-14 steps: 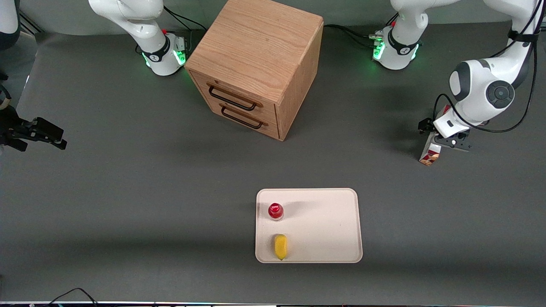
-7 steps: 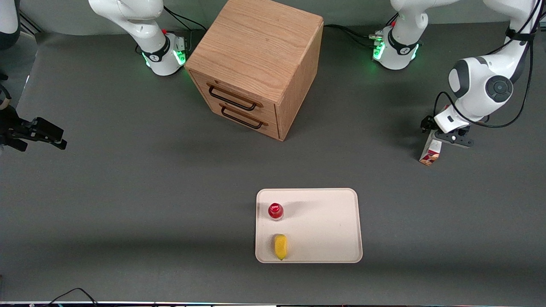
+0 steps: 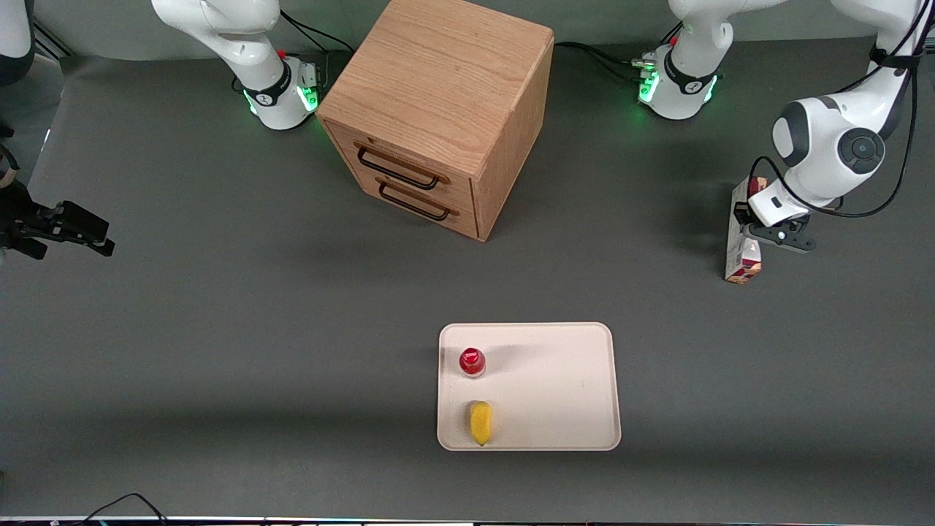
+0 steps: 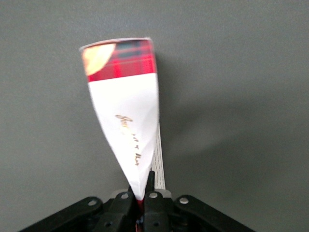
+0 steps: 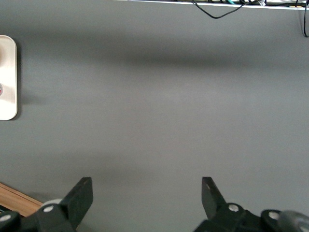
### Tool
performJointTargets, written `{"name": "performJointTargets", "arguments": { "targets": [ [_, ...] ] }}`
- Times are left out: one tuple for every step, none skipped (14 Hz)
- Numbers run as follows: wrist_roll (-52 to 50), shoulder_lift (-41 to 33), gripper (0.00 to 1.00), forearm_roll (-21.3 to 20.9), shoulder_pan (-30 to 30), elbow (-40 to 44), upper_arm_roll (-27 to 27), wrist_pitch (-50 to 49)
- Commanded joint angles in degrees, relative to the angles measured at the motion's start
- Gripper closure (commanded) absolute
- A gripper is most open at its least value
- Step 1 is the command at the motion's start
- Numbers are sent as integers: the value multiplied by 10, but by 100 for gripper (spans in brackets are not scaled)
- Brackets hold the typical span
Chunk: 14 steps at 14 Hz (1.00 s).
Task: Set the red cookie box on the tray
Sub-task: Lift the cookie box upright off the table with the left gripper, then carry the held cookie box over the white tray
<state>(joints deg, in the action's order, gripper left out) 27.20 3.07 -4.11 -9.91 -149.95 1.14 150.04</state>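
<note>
Pincer (image 4: 140, 200) is pinching the box (image 3: 742, 232) at one thin end; light, stiff cardboard, likely swinging; tray (image 3: 570, 387) is waiting well apart.

Robot lab bench, not home or shop. Evidence: two white arm bases (image 3: 281, 91) bolted at tabletop's rear edge, green status lights glowing, black cables trailing off. Plain dark grey mat (image 3: 219, 329) covers whole tabletop; more cables along front edge. Staged props only: wooden two-drawer cabinet (image 3: 438, 117) near rear edge, cream tray (image 3: 555, 387) near front edge. Gripper (image 3: 760, 226) at working arm's end of tabletop, clamped on red cookie box (image 3: 741, 248).
</note>
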Motion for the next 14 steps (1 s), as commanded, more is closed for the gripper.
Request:
{"name": "performJointTargets", "arguments": {
  "targets": [
    [-7, -5, 100, -8, 4, 45, -3, -51],
    [-21, -10, 100, -8, 5, 75, -5, -92],
    [-39, -12, 100, -7, 6, 112, -12, -145],
    [-56, -12, 100, -6, 7, 156, -26, -203],
    [-73, -11, 100, -3, 8, 202, -36, -254],
    [-97, -10, 100, -1, 13, 245, -52, -298],
    [-125, -9, 100, -1, 15, 290, -69, -344],
    [-150, -5, 100, -1, 15, 339, -90, -388],
    [-176, 4, 100, -1, 15, 388, -111, -422],
    [-195, 21, 100, -1, 16, 443, -132, -450],
    [-213, 46, 100, -1, 16, 504, -145, -486],
    [-227, 77, 100, -1, 21, 570, -155, -524],
    [-241, 110, 100, -2, 34, 630, -157, -551],
    [-256, 140, 100, -3, 49, 678, -158, -566]
  ]
}}
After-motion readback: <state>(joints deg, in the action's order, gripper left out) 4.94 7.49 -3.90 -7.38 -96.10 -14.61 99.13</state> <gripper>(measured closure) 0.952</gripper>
